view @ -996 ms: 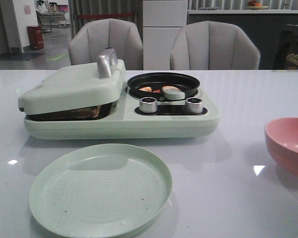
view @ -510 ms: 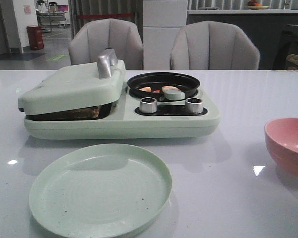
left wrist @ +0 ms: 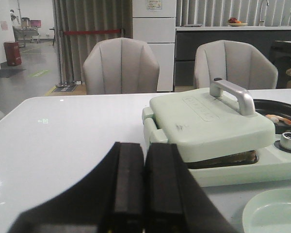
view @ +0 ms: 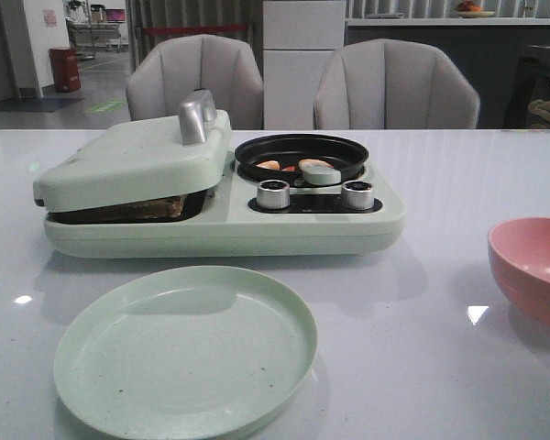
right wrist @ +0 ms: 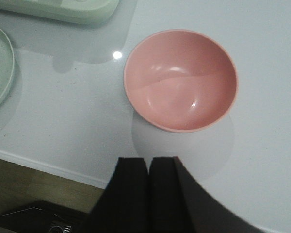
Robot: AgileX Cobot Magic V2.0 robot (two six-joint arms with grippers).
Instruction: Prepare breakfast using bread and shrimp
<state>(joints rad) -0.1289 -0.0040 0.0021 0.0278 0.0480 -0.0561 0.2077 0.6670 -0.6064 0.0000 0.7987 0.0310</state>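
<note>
A pale green breakfast maker (view: 211, 229) stands mid-table. Under its nearly closed lid (view: 137, 156), bread (view: 160, 206) shows as a dark brown edge, also visible in the left wrist view as bread (left wrist: 233, 158). Shrimp (view: 280, 166) lie in the black pan (view: 301, 147) on its right side; one shrimp (left wrist: 279, 118) shows in the left wrist view. My left gripper (left wrist: 144, 148) is shut and empty, above the table to the left of the appliance. My right gripper (right wrist: 149, 162) is shut and empty, near the table's front edge by the pink bowl. Neither gripper appears in the front view.
A pale green plate (view: 185, 350) lies in front of the appliance. A pink bowl (view: 536, 266) sits at the right, also seen as the pink bowl (right wrist: 181, 80) in the right wrist view. Two knobs (view: 274, 193) face front. Two grey chairs (view: 197, 78) stand behind the table.
</note>
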